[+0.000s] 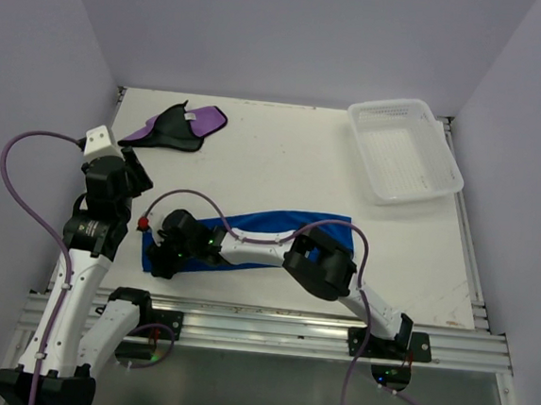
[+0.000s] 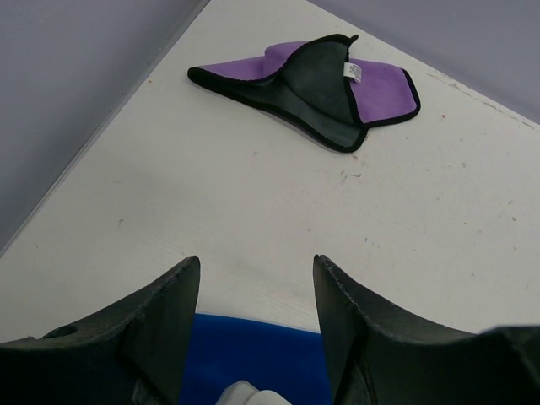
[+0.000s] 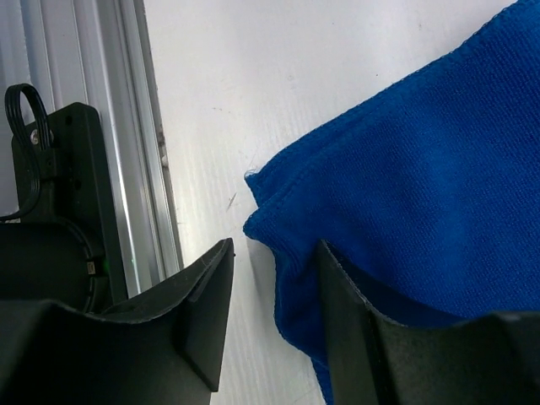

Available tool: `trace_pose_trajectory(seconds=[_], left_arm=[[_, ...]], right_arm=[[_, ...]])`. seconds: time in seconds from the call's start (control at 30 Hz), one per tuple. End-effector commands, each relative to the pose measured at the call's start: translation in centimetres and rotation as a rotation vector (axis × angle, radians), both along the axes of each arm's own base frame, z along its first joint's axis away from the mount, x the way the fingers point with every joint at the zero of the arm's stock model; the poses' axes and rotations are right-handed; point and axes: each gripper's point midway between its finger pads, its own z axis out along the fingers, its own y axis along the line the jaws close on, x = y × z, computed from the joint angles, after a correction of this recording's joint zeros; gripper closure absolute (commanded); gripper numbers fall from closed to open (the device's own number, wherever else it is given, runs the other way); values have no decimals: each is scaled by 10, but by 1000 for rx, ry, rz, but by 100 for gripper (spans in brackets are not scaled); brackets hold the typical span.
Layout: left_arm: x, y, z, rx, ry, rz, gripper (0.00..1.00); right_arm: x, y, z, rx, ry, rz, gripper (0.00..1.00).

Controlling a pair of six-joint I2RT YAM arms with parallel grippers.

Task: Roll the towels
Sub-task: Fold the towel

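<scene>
Your right hand [image 3: 274, 253] sits part open, gripping nothing, over the blue towel [image 3: 422, 169] corner at the table's [image 1: 284, 156] near edge, likely to start rolling. Your left hand [image 2: 256, 266] hovers open and empty; the purple towel [image 2: 384, 94] lies far-left.

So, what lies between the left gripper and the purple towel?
Nothing: only bare white table lies between the left gripper and the purple towel, as the left wrist view shows.

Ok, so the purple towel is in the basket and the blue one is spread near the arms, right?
No. The purple towel lies on the table, far left, away from the basket; the top view shows it. The blue towel is spread near the arms.
</scene>
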Motion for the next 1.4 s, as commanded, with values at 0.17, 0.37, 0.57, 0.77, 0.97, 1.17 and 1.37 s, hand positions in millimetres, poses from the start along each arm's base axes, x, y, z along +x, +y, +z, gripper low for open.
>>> trace_pose_trajectory(seconds=[0.17, 0.37, 0.57, 0.77, 0.97, 1.17, 1.37], left_arm=[[-2, -4, 23, -29, -48, -8, 39], [-10, -4, 56, -33, -108, -8, 38], [-16, -4, 63, -46, -111, -8, 38], [-17, -18, 53, -115, -96, -56, 39], [-13, -39, 0, -234, 5, -98, 43], [-10, -69, -51, -409, 76, -165, 46], [-21, -71, -99, -448, 126, -137, 55]], right_arm=[[5, 12, 66, 91, -69, 0, 47], [28, 6, 97, 120, -95, -60, 36], [72, -18, 106, 54, -154, -229, 33], [120, -81, 121, 29, -159, -434, 61], [139, -164, 154, 16, -214, -608, 60], [145, -273, 138, -125, -202, -908, 76], [122, -374, 109, -149, -76, -1154, 71]])
